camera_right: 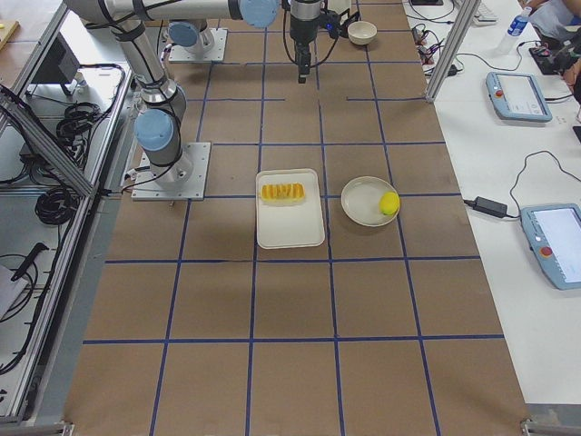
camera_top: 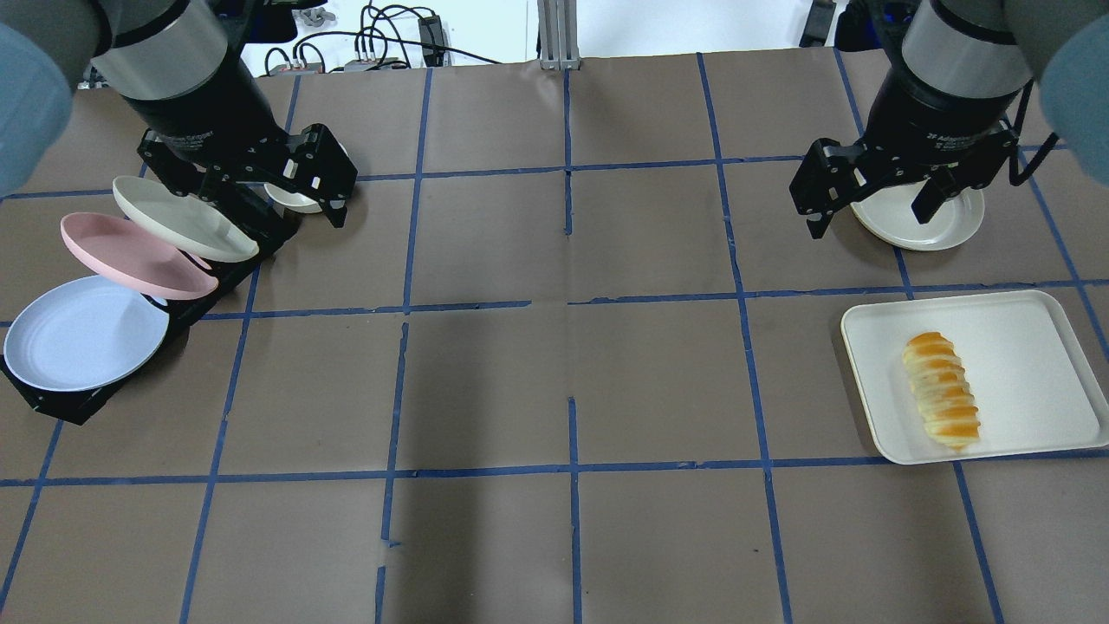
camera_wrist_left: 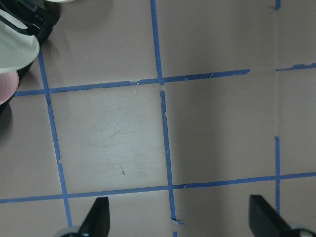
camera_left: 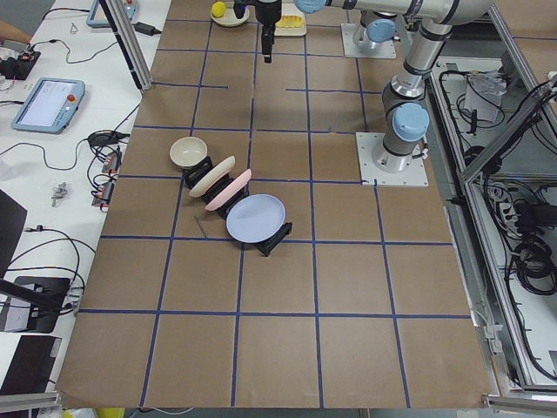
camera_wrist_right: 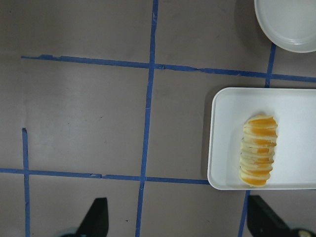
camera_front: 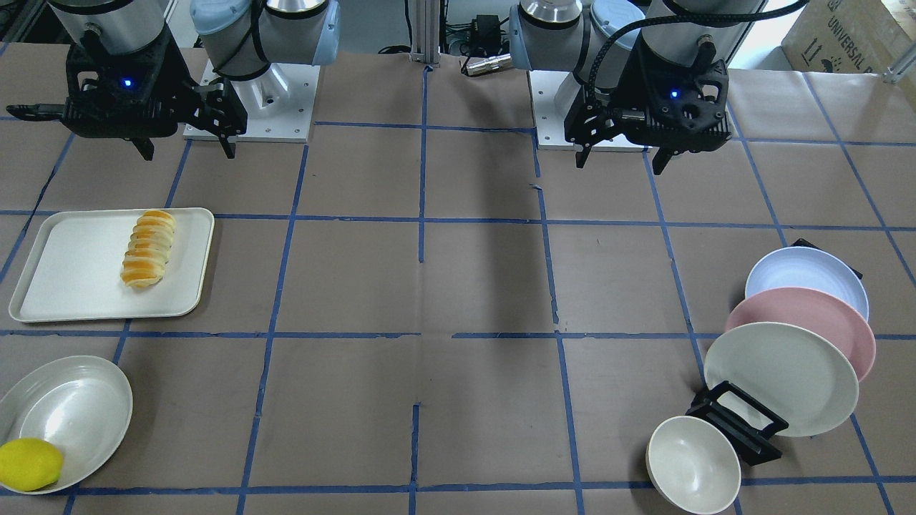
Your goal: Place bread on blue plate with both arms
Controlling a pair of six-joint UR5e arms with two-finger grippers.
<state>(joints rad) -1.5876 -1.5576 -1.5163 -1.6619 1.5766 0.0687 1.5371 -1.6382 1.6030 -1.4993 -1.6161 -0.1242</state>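
My left gripper [camera_front: 620, 163] and right gripper [camera_front: 187, 151] both hang spread and empty above the brown paper counter [camera_top: 572, 364]. The golden-orange segmented bread loaf [camera_top: 942, 390] lies on a cream rectangular tray [camera_top: 1027, 364] on my right side. The round pale-blue plate [camera_top: 82, 334] leans in a black rack [camera_top: 61, 407] on my left, well apart. That split, I judge, gives each arm its own pickup, and nothing has begun.
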